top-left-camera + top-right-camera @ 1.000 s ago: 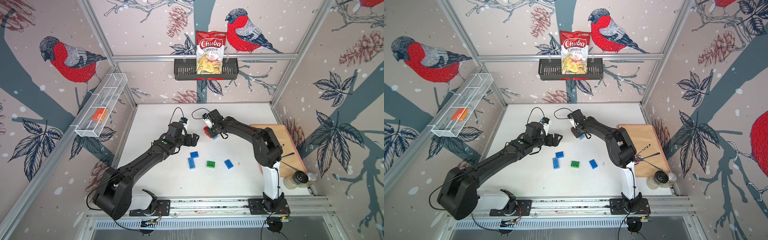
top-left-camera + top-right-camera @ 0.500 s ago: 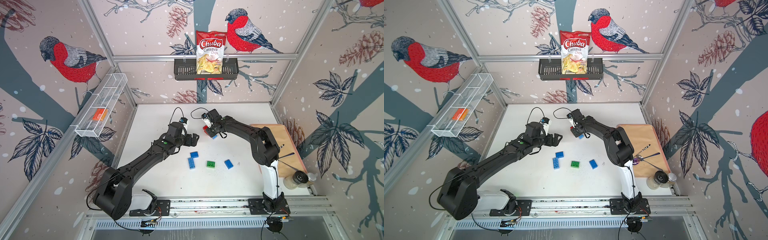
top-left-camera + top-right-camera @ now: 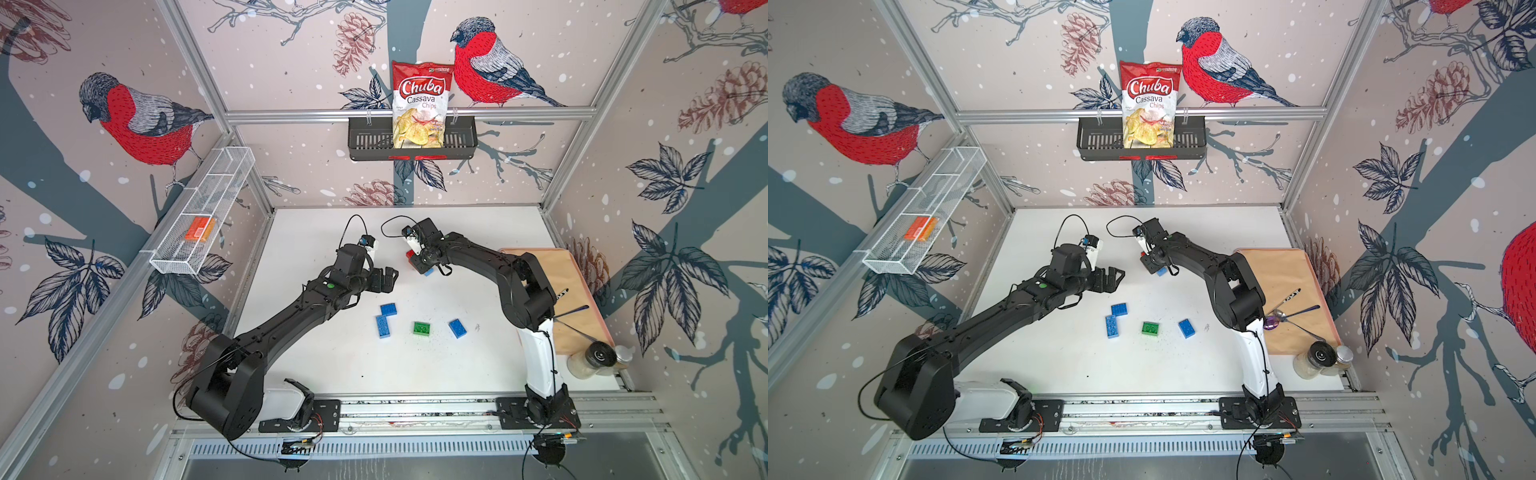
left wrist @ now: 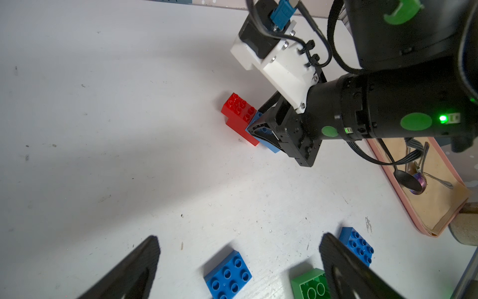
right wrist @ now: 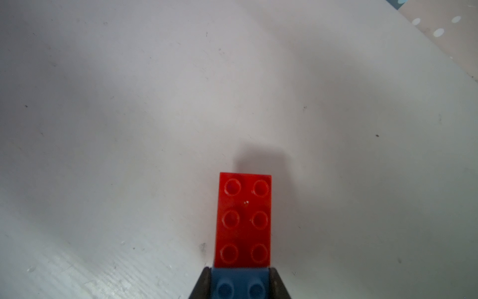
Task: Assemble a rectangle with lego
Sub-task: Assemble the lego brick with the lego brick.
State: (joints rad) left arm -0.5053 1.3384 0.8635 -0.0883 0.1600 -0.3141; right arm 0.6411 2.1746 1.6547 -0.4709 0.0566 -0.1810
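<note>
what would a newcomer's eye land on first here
Probably the red Chuba chips bag standing in the black basket on the back wall. Then, at mid-table, the right jaws shut on a blue brick touching red bricks, with the left jaws open nearby. A green brick and three blue bricks lie loose nearer the front.

place: robot lab cell | evidence: aluminium frame (image 3: 291, 114), bird-print panels (image 3: 137, 124), arms (image 3: 291, 318) bolted to rail (image 3: 415, 406)
</note>
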